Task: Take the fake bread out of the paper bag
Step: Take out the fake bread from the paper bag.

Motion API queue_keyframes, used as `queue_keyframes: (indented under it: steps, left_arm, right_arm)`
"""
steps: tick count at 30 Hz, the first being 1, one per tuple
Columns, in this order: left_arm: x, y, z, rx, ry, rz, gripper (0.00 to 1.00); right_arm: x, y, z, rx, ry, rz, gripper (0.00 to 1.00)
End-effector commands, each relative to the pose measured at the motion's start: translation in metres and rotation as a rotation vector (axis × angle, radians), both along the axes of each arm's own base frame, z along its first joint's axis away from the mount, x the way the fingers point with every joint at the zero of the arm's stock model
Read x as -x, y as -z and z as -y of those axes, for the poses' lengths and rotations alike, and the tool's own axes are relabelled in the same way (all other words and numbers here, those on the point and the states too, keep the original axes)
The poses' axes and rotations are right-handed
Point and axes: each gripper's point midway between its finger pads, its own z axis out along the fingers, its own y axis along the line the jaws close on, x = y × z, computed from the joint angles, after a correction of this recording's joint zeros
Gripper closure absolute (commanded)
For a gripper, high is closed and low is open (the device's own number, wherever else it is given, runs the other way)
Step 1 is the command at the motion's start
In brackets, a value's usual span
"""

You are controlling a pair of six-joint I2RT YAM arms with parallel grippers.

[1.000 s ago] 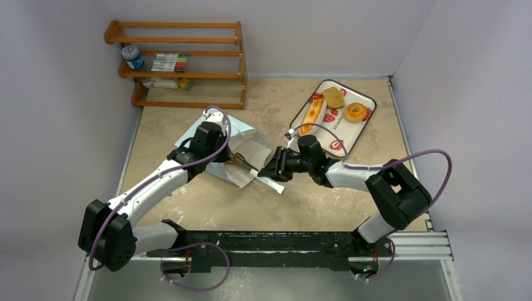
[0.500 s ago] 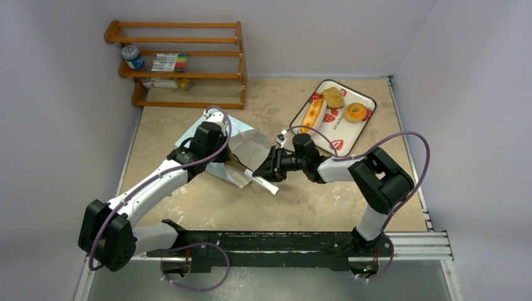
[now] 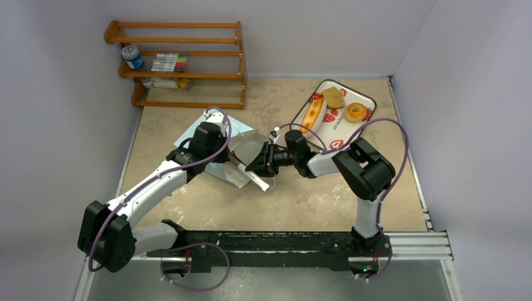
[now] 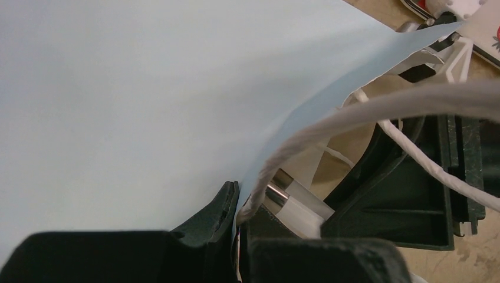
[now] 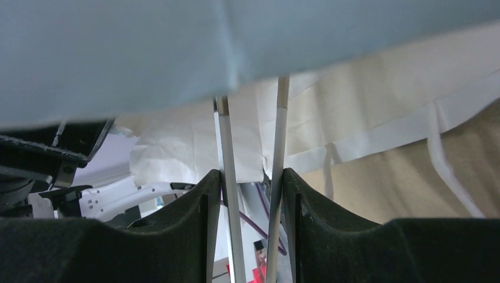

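Left pincer (image 4: 237, 203) is pinching the bag (image 4: 118, 88) rim, right pincer (image 5: 252, 177) is squeezing white tongs (image 5: 227, 141); pushing ahead is probably going to tear paper.

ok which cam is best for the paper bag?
Top external: it alone shows the whole paper bag, lying on its side with the mouth facing right. Left wrist shows mostly a blue panel and a cord handle up close. Right wrist shows the tongs, a blue edge and the white inside.
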Motion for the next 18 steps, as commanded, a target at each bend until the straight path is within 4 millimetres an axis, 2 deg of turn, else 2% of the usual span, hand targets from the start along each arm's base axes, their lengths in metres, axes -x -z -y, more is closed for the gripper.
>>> queue_keyframes:
  steps: [1, 5, 8, 11, 18]
  left_arm:
    - [0.0, -0.014, 0.01, 0.059, 0.041, 0.033, 1.0]
    - [-0.001, -0.017, 0.01, 0.064, 0.037, 0.041, 1.0]
    - [-0.001, -0.018, 0.009, 0.067, 0.028, 0.046, 1.0]
    - [-0.002, -0.018, 0.007, 0.072, 0.014, 0.054, 1.0]
    - [-0.006, -0.015, 0.0, 0.066, -0.041, 0.072, 1.0]
  right_arm:
    - [-0.007, -0.03, -0.022, -0.089, -0.026, 0.076, 0.57]
    - [-0.005, -0.032, -0.026, -0.09, -0.031, 0.078, 0.63]
    - [-0.002, -0.032, -0.023, -0.078, -0.031, 0.075, 0.86]
    - [0.003, -0.03, -0.018, -0.061, -0.032, 0.066, 1.0]
    - [0.011, -0.034, -0.005, -0.042, -0.006, 0.068, 1.0]
